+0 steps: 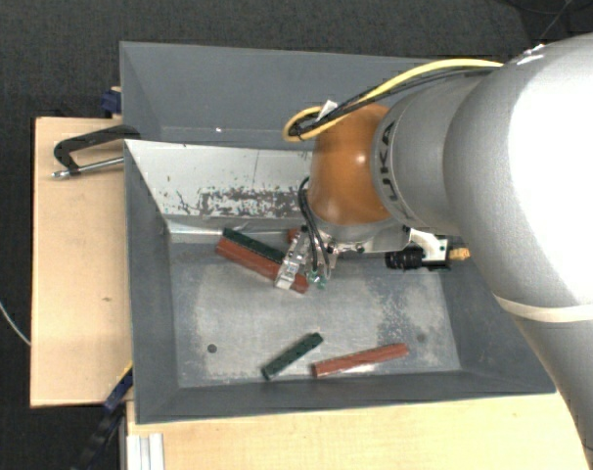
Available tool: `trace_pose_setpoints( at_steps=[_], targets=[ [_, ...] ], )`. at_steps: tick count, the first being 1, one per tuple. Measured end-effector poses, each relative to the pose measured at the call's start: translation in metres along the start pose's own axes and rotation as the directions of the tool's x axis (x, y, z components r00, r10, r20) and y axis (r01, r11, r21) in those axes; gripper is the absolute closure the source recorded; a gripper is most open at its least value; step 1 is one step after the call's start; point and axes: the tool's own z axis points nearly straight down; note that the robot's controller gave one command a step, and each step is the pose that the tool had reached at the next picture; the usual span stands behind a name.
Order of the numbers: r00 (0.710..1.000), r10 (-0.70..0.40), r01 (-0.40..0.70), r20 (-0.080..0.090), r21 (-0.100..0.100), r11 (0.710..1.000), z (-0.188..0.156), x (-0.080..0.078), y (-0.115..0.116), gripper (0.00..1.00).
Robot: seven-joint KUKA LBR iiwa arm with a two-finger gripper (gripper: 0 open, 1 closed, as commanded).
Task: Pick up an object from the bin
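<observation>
The gripper [301,267] is seen low in the bin [145,292], approx. mid-width & toward the far wall, w/ its tip at the right end of the far red-brown bar [243,255]. That bar lies flat on the floor, slanted, w/ its left end nearer the far wall. The far green bar [250,241] lies just behind it; touching or a hair apart can't be told. Whether the gripper is open or closed can't be told either, as its tip merges w/ the bar's end from this angle. So no hold on anything can be confirmed.

Two more things are found at the near side, well apart from the gripper: the near green bar [292,354] & the near red-brown bar [360,360], lying almost end to end.

Progress, as judged: the approach looks done, w/ the gripper at bar level. Nothing is seen lifted off the floor. Left to do: grip to be secured if not yet made, then the bar to be raised clear of the bin w/o the green one being dragged along.
</observation>
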Motion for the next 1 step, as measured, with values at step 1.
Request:
trace_pose_setpoints(
  at_steps=[1],
  targets=[
    [1.0,-0.001,0.001,0.0,0.0,1.0,0.0,0.0,0.0002,1.0]
  ],
)
